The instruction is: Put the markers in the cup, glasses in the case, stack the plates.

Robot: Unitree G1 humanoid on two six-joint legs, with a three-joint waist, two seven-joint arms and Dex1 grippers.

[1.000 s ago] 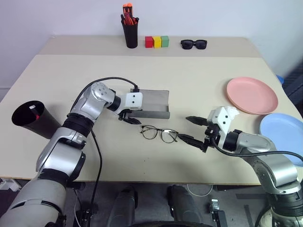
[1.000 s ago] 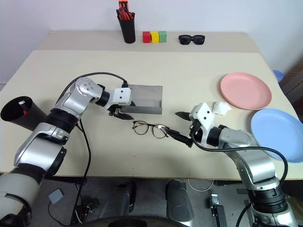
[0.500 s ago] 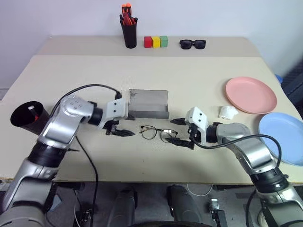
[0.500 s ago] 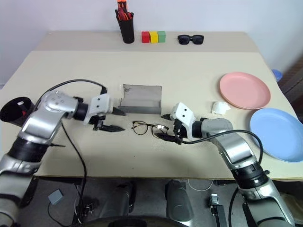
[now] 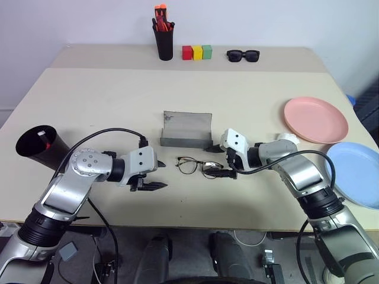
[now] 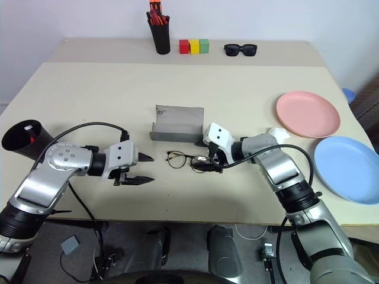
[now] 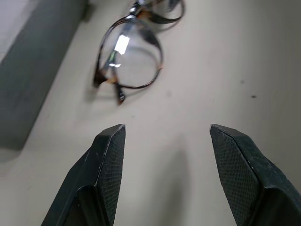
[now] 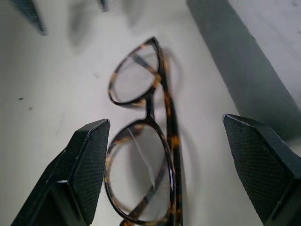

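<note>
Right now, the big tan table [image 5: 249,118] is holding everything. The pink plate [image 5: 314,119] and the blue plate [image 5: 354,172] are lying side by side at the robot's right, not stacked yet. The black cup [image 5: 37,148] is standing upright at the far left edge, with something red inside it, maybe a marker, though that is hard to tell. The grey case [image 5: 187,129] is sitting open in the middle of the table, its lid standing up.

The glasses [image 5: 199,167] are lying flat on the table just in front of the case. Their long side is running left to right, along the front of the case.

The right gripper [image 5: 220,161] is hanging right over the right end of the glasses. Its two fingers are spread wide, one on each side of the near lens, and they are holding nothing. The left gripper [image 5: 153,176] is sitting near the left end of the glasses but clearly apart from them, also open and empty.

So the right arm is the nearer one. It is probably the one getting ready to pinch the frame and lift it into the case behind.
</note>
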